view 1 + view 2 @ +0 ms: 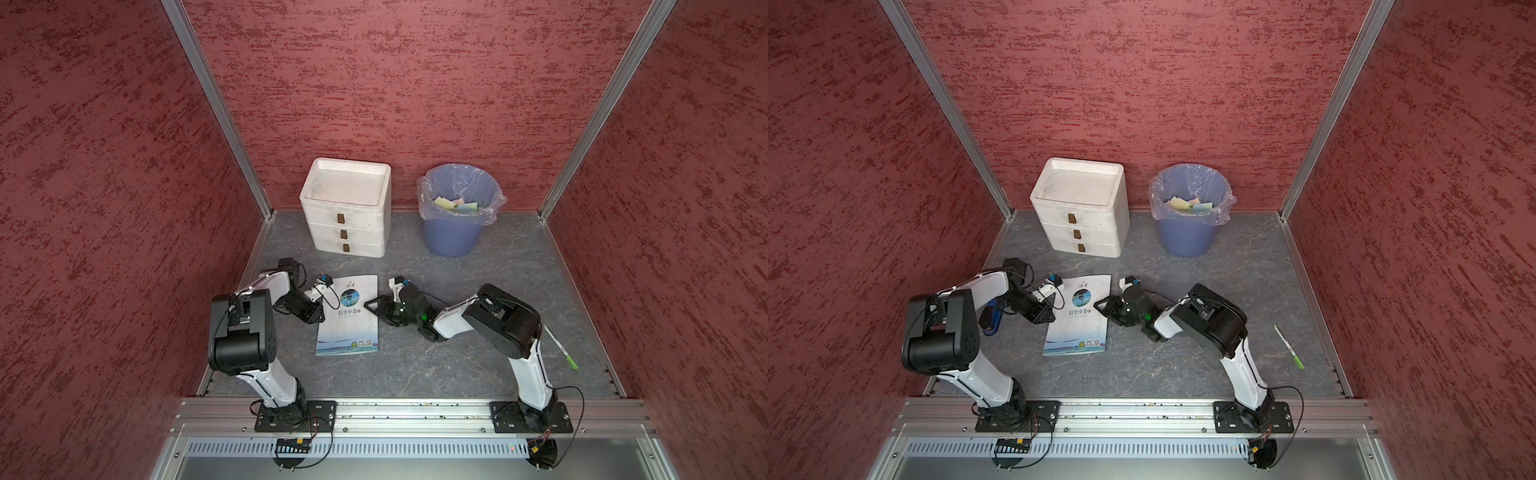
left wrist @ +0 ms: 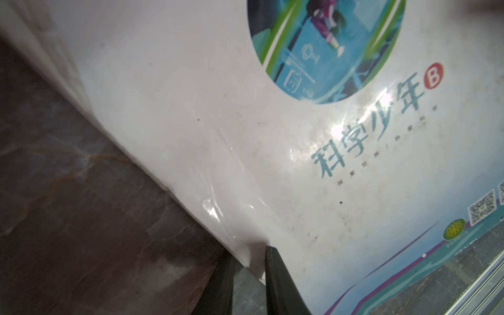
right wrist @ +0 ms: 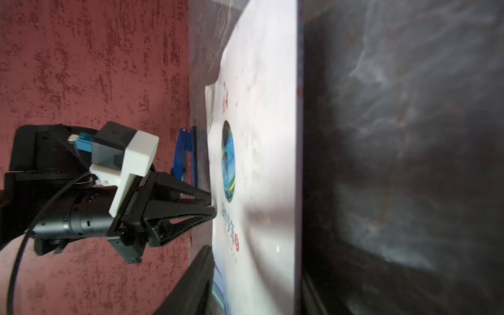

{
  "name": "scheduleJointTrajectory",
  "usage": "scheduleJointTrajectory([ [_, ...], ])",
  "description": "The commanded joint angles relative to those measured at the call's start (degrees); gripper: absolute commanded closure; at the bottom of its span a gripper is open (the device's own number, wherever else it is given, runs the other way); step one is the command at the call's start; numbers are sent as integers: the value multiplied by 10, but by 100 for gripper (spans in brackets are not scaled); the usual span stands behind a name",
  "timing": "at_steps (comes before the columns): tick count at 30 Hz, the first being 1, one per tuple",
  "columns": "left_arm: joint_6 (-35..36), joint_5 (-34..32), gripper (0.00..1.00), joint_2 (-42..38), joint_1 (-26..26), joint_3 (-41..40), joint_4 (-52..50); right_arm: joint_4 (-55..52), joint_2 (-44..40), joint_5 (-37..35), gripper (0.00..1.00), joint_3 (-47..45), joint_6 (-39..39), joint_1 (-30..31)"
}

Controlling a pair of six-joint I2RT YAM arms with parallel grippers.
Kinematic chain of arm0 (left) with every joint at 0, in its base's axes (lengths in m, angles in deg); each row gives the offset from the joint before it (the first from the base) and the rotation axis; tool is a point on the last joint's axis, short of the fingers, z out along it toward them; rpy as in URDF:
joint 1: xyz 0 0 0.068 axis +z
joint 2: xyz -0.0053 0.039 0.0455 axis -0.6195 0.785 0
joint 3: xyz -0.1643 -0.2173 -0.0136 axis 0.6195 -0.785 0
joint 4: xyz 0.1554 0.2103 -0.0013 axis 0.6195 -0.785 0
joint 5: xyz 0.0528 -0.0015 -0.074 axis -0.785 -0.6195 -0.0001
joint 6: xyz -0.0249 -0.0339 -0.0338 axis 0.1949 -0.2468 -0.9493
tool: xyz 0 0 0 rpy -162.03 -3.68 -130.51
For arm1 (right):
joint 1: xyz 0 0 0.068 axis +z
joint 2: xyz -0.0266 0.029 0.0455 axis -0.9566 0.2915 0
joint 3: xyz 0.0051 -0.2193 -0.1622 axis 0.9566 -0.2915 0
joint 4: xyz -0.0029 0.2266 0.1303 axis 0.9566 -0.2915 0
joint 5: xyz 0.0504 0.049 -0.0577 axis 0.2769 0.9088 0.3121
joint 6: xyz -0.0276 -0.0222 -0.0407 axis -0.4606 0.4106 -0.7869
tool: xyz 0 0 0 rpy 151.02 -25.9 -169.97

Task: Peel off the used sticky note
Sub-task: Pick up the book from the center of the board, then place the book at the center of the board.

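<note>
A white booklet with a round blue picture lies closed on the grey table. The used sticky note is hidden; none shows on the cover. My left gripper is at the booklet's left edge, one finger on top of the cover and the other under the edge, which is pinched and slightly curled between them. My right gripper is at the right edge with its jaws apart. One dark finger hovers well above the cover; the other is not clearly visible.
A white three-drawer cabinet and a lined blue bin holding coloured notes stand at the back. A green-tipped pen lies at the right. A blue object lies left of the booklet, behind the left arm.
</note>
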Motion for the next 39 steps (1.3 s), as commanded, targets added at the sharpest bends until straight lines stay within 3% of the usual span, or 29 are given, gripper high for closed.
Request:
scheduleJointTrajectory([
  [1, 0, 3, 77, 10, -10, -6, 4, 112, -2, 42, 56, -2, 34, 9],
  [6, 1, 4, 78, 9, -11, -8, 4, 100, -24, 41, 65, -17, 22, 12],
  [8, 1, 7, 78, 7, -10, -7, 1, 27, -52, 23, 76, -24, -15, 12],
  [10, 2, 26, 78, 0, -6, -2, -11, -53, -87, -2, 98, -30, -56, 12],
  [14, 10, 68, 74, -40, 10, 15, -50, -262, -176, -72, 100, -32, -138, 12],
  [20, 23, 119, 30, -107, 33, 44, -117, -660, -387, -243, 100, -13, -255, 11],
  [26, 28, 152, 14, -144, 34, 41, -136, -1034, -534, -398, 100, 97, -302, 12],
  [31, 30, 158, 13, -146, 31, 32, -130, -1197, -462, -467, 100, 193, -299, 26],
  [36, 39, 157, 15, -129, 48, 34, -128, -1194, -314, -522, 100, 244, -282, 75],
  [39, 45, 159, 15, -132, 57, 33, -130, -1146, -224, -516, 100, 287, -276, 103],
])
